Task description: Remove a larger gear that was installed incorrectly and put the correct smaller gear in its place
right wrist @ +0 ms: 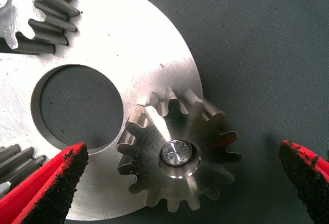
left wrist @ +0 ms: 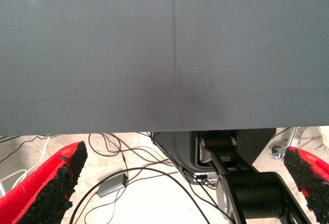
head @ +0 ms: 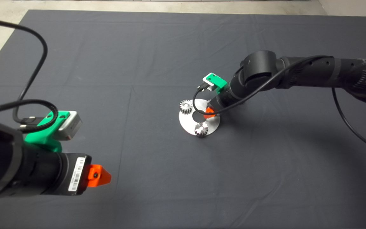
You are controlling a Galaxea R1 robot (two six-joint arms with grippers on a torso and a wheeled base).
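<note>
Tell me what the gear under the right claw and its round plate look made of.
The gear looks like grey steel, with machined, dull teeth. The plate seems a brushed, brighter metal, perhaps aluminium, showing fine scratches. The right claw is open around the gear.

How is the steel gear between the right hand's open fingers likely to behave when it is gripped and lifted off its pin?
The gear looks like solid metal: probably rigid and heavy for its size. Its smooth, flared teeth may slip against the pads. Seated on a pin in the plate, it likely needs a straight upward pull.

Dk grey mat (head: pixel 157 47), silver plate (right wrist: pixel 128 44), grey steel larger gear (right wrist: pixel 177 154), red/black tool fingers (right wrist: pixel 56 183).
</note>
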